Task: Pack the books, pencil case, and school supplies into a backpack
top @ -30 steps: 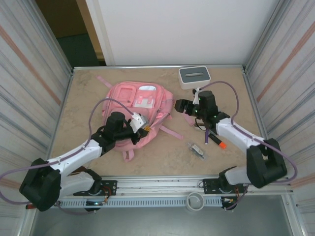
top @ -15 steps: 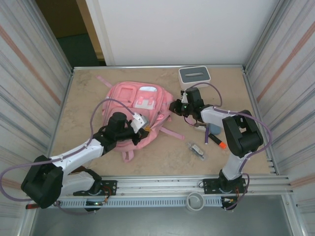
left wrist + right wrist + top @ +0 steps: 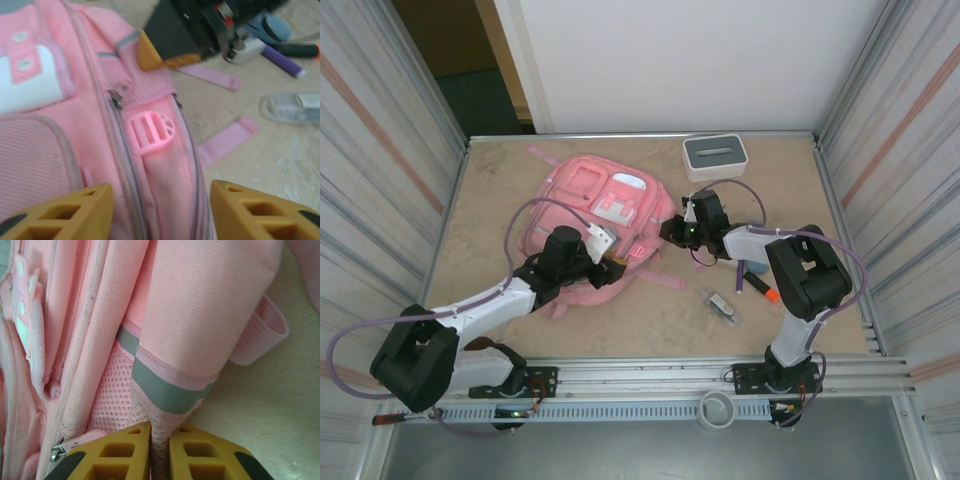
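Observation:
The pink backpack [image 3: 592,205] lies flat in the middle of the table. My left gripper [image 3: 612,270] hovers open over its near side, the fingers [image 3: 60,212] straddling the zip seam of the backpack [image 3: 60,130] without touching it. My right gripper [image 3: 666,232] is at the backpack's right side, shut on the pink mesh side pocket [image 3: 120,395] of the backpack [image 3: 210,300]. School supplies lie to the right: a purple pen [image 3: 282,62], a clear packet [image 3: 722,303] and an orange-tipped marker [image 3: 761,288]. The books and the pencil case are out of view.
A white box with a grey slotted top [image 3: 715,157] stands at the back right. Loose pink straps [image 3: 660,275] trail over the table near the backpack's right side. Metal walls close in the table on both sides.
My left gripper has opened and let go of the backpack. My right gripper has moved left to the backpack and shut on its mesh side pocket. The backpack has turned a little.

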Tool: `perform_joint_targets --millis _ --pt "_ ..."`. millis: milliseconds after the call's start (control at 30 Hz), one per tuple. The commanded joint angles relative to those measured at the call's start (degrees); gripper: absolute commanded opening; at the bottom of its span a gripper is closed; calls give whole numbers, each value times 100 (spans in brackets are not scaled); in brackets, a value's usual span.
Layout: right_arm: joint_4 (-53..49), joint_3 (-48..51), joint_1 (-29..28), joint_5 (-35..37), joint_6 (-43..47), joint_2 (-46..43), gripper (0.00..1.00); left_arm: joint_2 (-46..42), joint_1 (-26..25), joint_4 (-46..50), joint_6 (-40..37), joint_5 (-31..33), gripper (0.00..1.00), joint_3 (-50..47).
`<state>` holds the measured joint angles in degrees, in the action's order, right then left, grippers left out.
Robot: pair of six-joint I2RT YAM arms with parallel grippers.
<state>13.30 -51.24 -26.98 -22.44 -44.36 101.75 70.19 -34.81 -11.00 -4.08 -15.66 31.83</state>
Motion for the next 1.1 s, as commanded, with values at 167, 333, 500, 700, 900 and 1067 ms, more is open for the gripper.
perform_joint_targets --millis 167,333,500,700,900,1067 --pt "-752 -184 -206 670 555 -197 33 -372 440 332 1189 1729 70 354" --pt "-953 -176 -220 978 819 -348 45 -889 1228 563 1915 1785 74 -14" --pt "-779 -202 -237 868 832 -193 51 -1246 1613 1083 2332 2057 79 -195" --pt "-557 -345 -246 417 745 49 52 -1039 1784 1484 2725 1792 82 -185" --pt "-596 -281 -255 416 762 -24 53 -1032 1793 1739 2950 1819 83 -254" --pt "-588 -289 -307 440 710 2 54 -892 1839 1857 3178 1708 83 -192"
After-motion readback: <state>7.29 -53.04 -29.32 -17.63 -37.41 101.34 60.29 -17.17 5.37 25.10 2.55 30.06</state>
